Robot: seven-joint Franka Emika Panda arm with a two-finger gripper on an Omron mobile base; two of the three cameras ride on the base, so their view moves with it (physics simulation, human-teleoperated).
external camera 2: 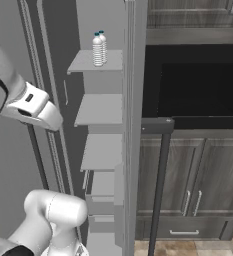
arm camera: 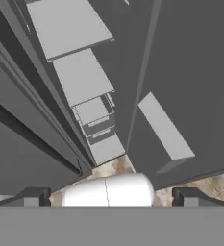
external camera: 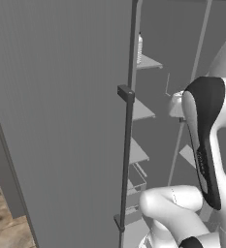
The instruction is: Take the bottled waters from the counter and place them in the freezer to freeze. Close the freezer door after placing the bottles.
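Observation:
Two bottled waters [external camera 2: 97,50] [external camera 2: 103,45] stand upright side by side on the top shelf [external camera 2: 88,62] of the freezer [external camera 2: 58,75]. One of them shows as a sliver [external camera: 139,48] in the left base view. The freezer door [external camera 2: 134,165] stands open on the right, edge-on, with its bar handle [external camera 2: 160,185] facing the cabinets. Its inner face [arm camera: 195,72] carries a small door shelf [arm camera: 164,127]. My gripper [arm camera: 111,196] hangs high in front of the freezer, looking down over the shelves [arm camera: 82,77]. It is open and holds nothing. The counter is out of view.
A wide plain grey door [external camera: 61,121] with a long bar handle [external camera: 126,155] stands to the left of the freezer opening. A black microwave [external camera 2: 193,85] and grey cabinets [external camera 2: 188,180] lie to the right, beyond the open door. Lower drawers [arm camera: 96,120] fill the freezer's bottom.

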